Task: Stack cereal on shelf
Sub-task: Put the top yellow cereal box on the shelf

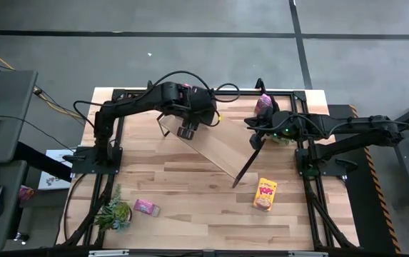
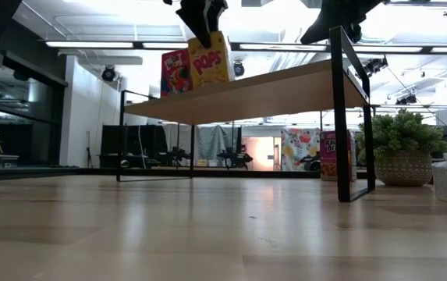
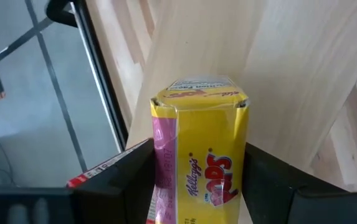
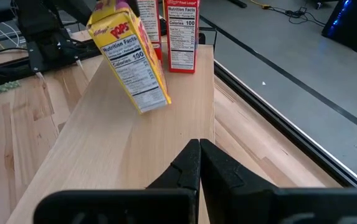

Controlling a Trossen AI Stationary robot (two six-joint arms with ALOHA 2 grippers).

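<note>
The shelf (image 1: 215, 148), a light-wood board on black end frames, stands slantwise on the table. A red cereal box (image 4: 181, 34) stands upright on its far left end. My left gripper (image 1: 186, 130) is above that end, holding a yellow Pops box (image 2: 210, 58). My right gripper (image 1: 256, 143) is shut and empty over the shelf's right end (image 4: 166, 180). A second yellow box (image 1: 265, 194) and a pink box (image 1: 145, 207) lie on the table in front of the shelf. My left gripper pinches the yellow box's upper end between its two fingers (image 3: 125, 180), one on each broad side (image 3: 164, 168). The fingers come from above, pointing down. The box hangs tilted, its lower end (image 4: 155, 106) at the shelf board beside the red box. My right gripper's shut fingertips (image 4: 200, 152) are at the shelf board's right end; I cannot tell whether they touch it.
A magenta box (image 1: 265, 103) lies at the far right by my right arm. One potted plant (image 1: 115, 213) stands at the near left corner, another (image 2: 399, 154) near the shelf's right end. The long middle of the board (image 4: 122, 143) is bare.
</note>
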